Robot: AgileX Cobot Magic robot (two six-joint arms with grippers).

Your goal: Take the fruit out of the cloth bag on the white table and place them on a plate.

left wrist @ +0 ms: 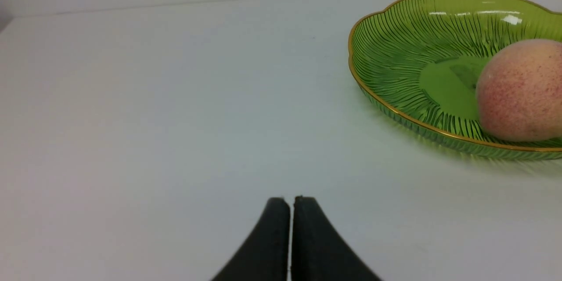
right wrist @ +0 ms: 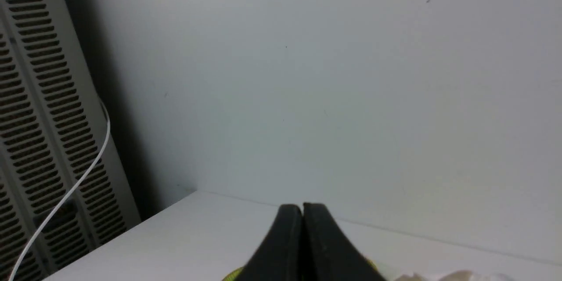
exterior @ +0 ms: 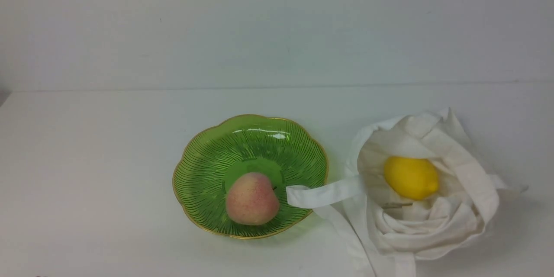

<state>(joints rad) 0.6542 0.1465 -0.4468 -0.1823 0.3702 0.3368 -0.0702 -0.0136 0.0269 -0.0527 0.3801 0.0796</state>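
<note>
A pinkish-red peach [exterior: 252, 199] lies in the green plate [exterior: 203, 169] at the middle of the white table [exterior: 86, 160]. To the plate's right a yellow lemon [exterior: 411, 177] rests inside the open, crumpled cloth bag [exterior: 433, 229]. One bag strap [exterior: 324, 193] lies over the plate's rim. Neither arm shows in the front view. In the left wrist view my left gripper [left wrist: 290, 197] is shut and empty above bare table, with the plate [left wrist: 395, 52] and peach [left wrist: 522, 90] off to one side. My right gripper [right wrist: 302, 205] is shut and empty, facing the wall.
A plain wall backs the table. The right wrist view shows a grey vented panel [right wrist: 35, 118] with a white cable [right wrist: 88, 167] beyond the table's corner, and a sliver of bag cloth [right wrist: 461, 275] below the gripper.
</note>
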